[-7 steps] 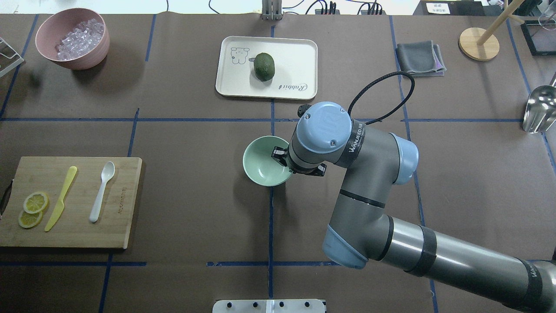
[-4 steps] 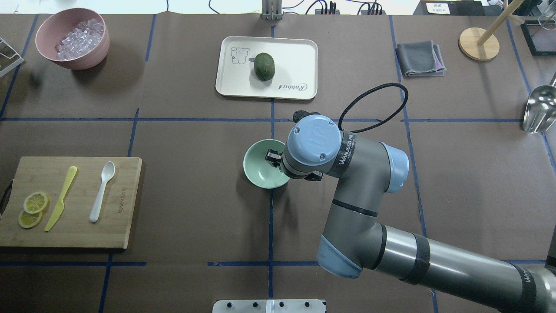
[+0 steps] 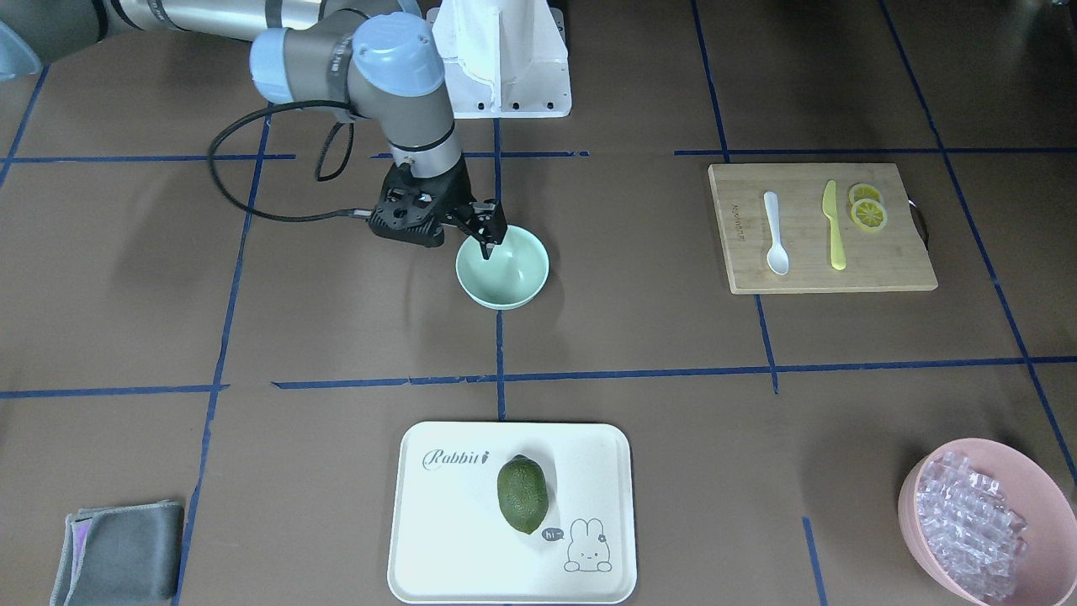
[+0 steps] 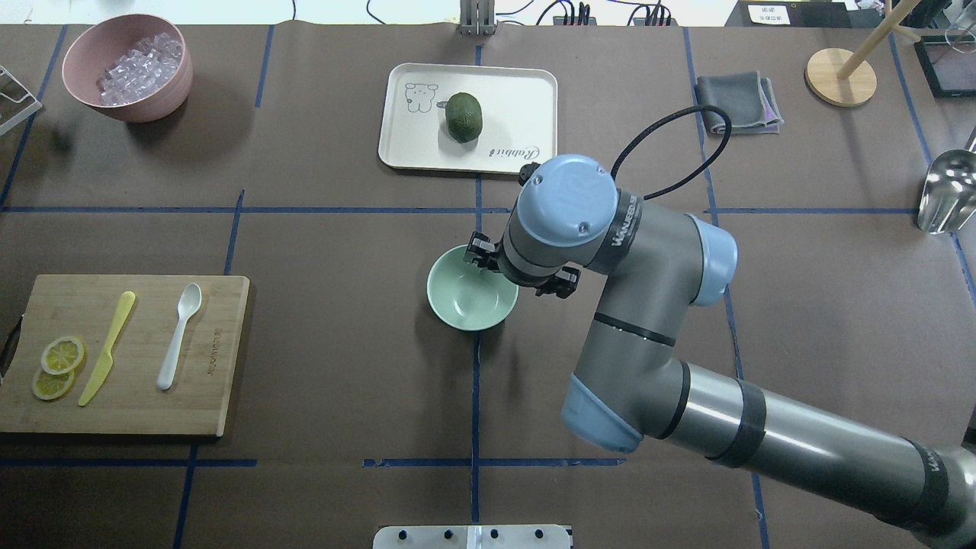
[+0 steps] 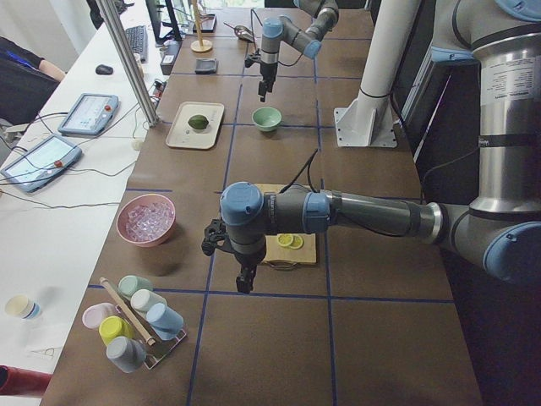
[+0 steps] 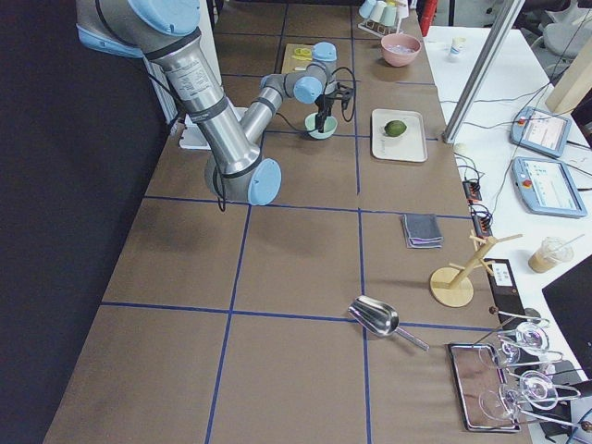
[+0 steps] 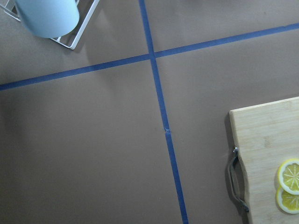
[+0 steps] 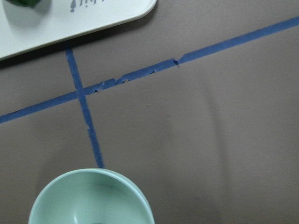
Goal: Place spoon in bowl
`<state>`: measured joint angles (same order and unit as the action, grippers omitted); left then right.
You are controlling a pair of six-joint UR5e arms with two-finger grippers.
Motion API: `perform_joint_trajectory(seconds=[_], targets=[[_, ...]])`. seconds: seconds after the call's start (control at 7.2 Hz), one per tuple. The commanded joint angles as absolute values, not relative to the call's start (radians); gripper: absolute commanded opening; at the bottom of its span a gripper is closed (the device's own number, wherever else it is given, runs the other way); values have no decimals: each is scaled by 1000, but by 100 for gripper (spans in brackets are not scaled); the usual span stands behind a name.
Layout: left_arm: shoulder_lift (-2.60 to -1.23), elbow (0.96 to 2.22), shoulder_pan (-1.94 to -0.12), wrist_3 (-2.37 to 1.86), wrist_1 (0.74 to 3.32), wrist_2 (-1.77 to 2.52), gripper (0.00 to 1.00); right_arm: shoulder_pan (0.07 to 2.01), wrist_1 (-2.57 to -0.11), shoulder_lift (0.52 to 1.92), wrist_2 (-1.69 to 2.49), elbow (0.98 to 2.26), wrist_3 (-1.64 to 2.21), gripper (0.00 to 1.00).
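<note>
The white spoon (image 4: 178,339) (image 3: 774,236) lies on the wooden cutting board (image 4: 213,358) at the table's left, scoop pointing away from the robot. The mint-green bowl (image 4: 465,293) (image 3: 513,278) (image 8: 88,200) stands empty on the table's middle. My right gripper (image 3: 488,242) hangs just above the bowl's rim on the right-arm side, free of the bowl, jaws wide open. My left gripper (image 5: 245,283) shows only in the exterior left view, hanging over the table beside the board's handle end; I cannot tell whether it is open.
On the board lie a yellow knife (image 4: 107,347) and lemon slices (image 4: 57,366). A pink bowl of clear cubes (image 4: 126,69) stands far left. A cream tray (image 4: 526,99) holds a green fruit (image 4: 463,116). A grey cloth (image 4: 736,103) and a metal scoop (image 4: 945,191) are at the right.
The bowl went from lifted in the right gripper to standing on the table. The right gripper has let go of it and moved up and slightly away from the robot.
</note>
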<state>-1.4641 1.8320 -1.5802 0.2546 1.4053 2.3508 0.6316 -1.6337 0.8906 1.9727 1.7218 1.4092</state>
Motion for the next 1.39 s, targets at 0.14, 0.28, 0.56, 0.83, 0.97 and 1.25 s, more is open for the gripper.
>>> perform_joint_trajectory(seconds=[0.14, 0.28, 0.56, 0.83, 0.97, 1.25], targets=[[-1488, 1835, -1560, 247, 1487, 2347, 100, 916, -1770, 1033, 2161, 1799, 895, 100], [-1511, 1835, -1548, 250, 1511, 2352, 100, 1021, -1770, 1108, 2201, 1801, 688, 100], [-1525, 1850, -1519, 247, 1511, 2353, 100, 1156, -1763, 1259, 2239, 1809, 325, 100], [-1532, 1853, -1452, 246, 1623, 2352, 100, 1317, -1759, 1450, 2272, 1839, 2, 100], [-1534, 1856, -1368, 218, 1646, 2350, 100, 1404, -1759, 1532, 2281, 1861, -141, 100], [-1554, 1867, -1248, -107, 1730, 2342, 100, 1541, -1715, 1722, 2338, 1858, -303, 100]])
